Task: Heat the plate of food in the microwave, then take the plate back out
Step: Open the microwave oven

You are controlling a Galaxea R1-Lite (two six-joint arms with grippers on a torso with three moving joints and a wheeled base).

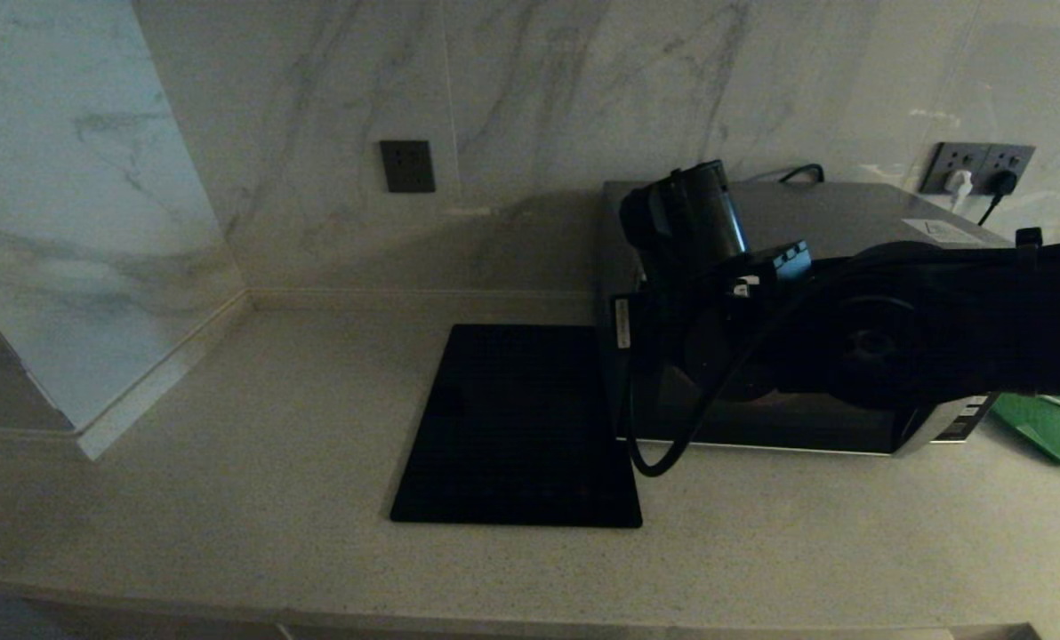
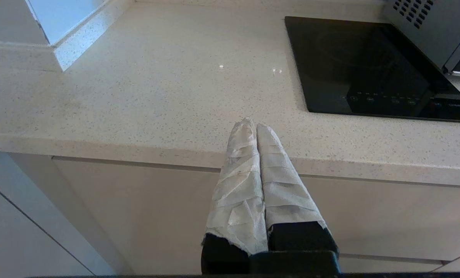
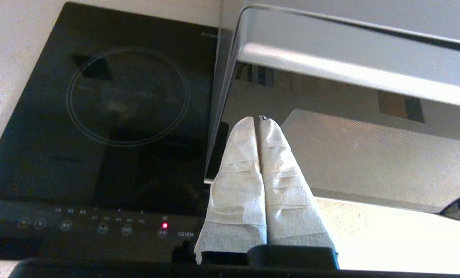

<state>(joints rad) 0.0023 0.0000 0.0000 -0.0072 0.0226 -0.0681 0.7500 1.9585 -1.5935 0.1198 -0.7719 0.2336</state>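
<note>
The microwave [image 1: 806,218] stands at the back right of the counter, and my right arm [image 1: 850,329] reaches across its front. In the right wrist view my right gripper [image 3: 257,119] is shut with nothing in it. Its white-wrapped fingers [image 3: 237,173] point at the left part of the dark glass door [image 3: 330,104], under the silver trim [image 3: 330,73]. My left gripper [image 2: 253,124] is shut and empty, parked low in front of the counter's front edge. The plate of food is out of view.
A flat black square hob [image 1: 517,427] lies on the counter left of the microwave, with one red light [image 3: 164,225] lit on its front strip. A green tray [image 1: 1050,422] shows at the far right. Wall sockets [image 1: 979,169] sit behind the microwave.
</note>
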